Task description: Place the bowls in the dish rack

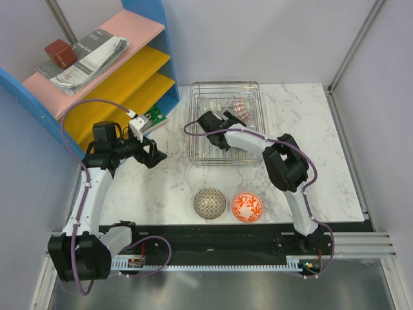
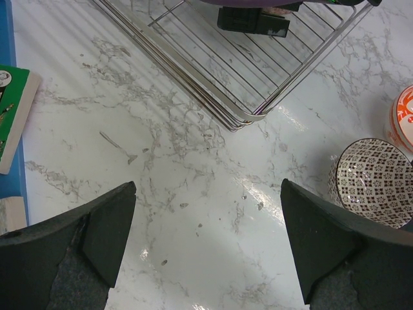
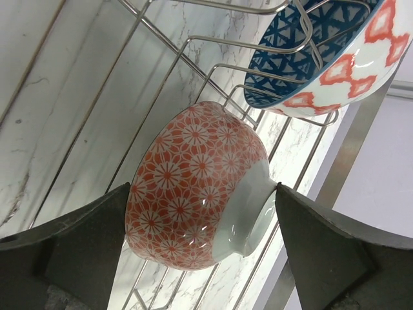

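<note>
I find the right gripper point(image 3: 202, 188) inside the dish rack point(image 1: 216, 155). Its jaws are spread wide around a white bowl with a red-orange star pattern point(image 3: 187, 174). The bowl lies on its side against the rack wires, with one fingertip at its rim and the other at its foot. I cannot tell whether the fingertips press on it or merely flank it. Just beyond it a second bowl point(image 3: 335, 58), blue triangles inside and orange diamonds outside, stands on edge among the prongs. The left gripper point(image 2: 206, 194) hangs with its jaws apart and nothing between them, over bare marble table point(image 1: 310, 168) to the left of the rack. Two bowls sit outside the rack, upright and side by side near the front edge of the table. One is a dark grey patterned bowl point(image 1: 210, 203) and the other, to its right, is a red-orange floral bowl point(image 1: 247, 207). A green book point(image 2: 13, 116) lies at the left edge of the left wrist view.
</note>
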You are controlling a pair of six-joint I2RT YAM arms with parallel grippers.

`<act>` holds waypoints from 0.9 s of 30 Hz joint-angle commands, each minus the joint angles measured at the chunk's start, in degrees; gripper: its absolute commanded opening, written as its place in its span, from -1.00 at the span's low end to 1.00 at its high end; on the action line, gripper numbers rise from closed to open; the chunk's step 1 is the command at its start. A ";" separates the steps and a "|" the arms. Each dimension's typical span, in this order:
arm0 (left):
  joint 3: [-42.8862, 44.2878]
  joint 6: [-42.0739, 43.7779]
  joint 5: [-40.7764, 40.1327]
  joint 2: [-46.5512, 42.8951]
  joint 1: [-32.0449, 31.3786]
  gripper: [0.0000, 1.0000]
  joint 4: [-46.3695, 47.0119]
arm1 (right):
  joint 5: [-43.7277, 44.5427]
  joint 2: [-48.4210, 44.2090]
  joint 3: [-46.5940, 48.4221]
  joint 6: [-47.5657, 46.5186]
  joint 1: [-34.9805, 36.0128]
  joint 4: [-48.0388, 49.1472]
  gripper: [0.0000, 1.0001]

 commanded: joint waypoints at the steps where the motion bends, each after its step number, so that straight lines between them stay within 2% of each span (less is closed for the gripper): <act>1: 1.20 0.27 2.34 -0.31 0.34 0.99 -0.49 | -3.35 -4.31 2.62 0.70 1.04 -1.62 0.96; 15: 3.05 6.59 5.41 -1.44 0.16 0.99 -7.87 | -4.41 -2.29 3.05 1.13 1.48 -2.94 0.96; 20: 4.11 13.43 8.14 -0.48 -0.98 0.99 -14.90 | -5.11 -5.88 4.37 1.22 1.66 -3.03 0.96; 23: 3.76 15.47 6.92 0.13 -4.83 0.99 -16.83 | -4.15 -8.08 4.81 0.52 1.66 -2.33 0.96; 27: 2.88 16.44 1.22 0.31 -11.07 0.99 -17.10 | -1.95 -9.94 3.59 -1.32 1.57 -0.92 0.96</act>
